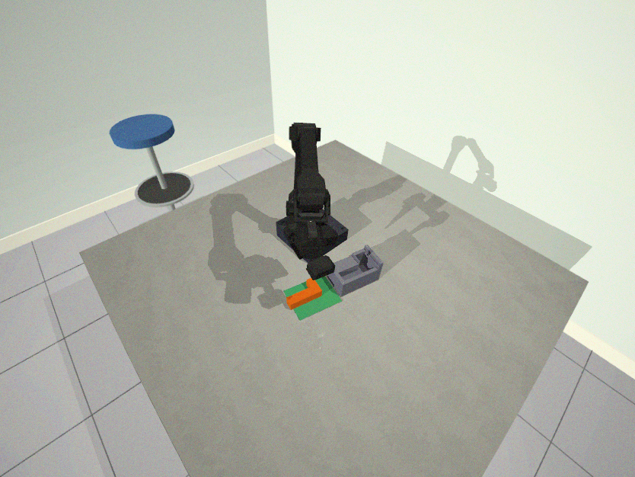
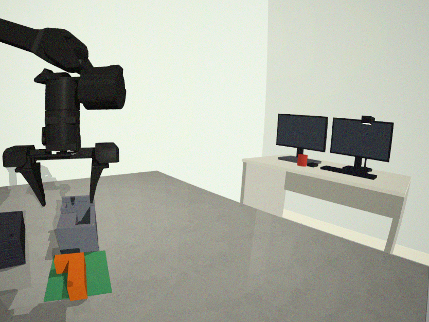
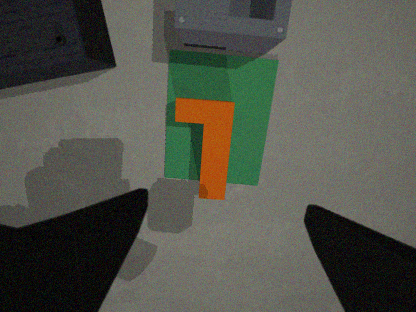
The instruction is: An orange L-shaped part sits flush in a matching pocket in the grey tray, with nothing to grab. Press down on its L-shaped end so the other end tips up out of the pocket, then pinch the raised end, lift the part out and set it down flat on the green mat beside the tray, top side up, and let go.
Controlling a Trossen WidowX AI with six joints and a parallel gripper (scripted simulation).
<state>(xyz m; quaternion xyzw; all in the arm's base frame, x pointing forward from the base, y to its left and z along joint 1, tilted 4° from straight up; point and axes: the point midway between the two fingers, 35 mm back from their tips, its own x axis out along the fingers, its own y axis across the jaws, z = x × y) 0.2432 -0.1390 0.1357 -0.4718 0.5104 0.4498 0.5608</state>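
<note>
The orange L-shaped part (image 1: 306,296) (image 2: 76,277) (image 3: 217,150) appears to lie flat on the green mat (image 1: 319,306) (image 2: 99,273) (image 3: 250,130). Its L-shaped end is toward the tray, and its straight end sticks out a little past the mat's far edge from the tray. The grey tray (image 1: 358,283) (image 2: 77,237) (image 3: 225,27) stands beside the mat, its pocket empty. My gripper (image 2: 67,203) (image 3: 227,205) is open wide and empty, raised above the part, with no finger touching it. The fingertips are hidden in the top view.
A dark box (image 1: 336,235) (image 2: 10,238) (image 3: 45,40) stands at the foot of the arm, to the left of tray and mat in the wrist view. A blue stool (image 1: 141,130) stands off the table. A desk (image 2: 263,185) with two monitors and a red mug (image 2: 302,160) is far off.
</note>
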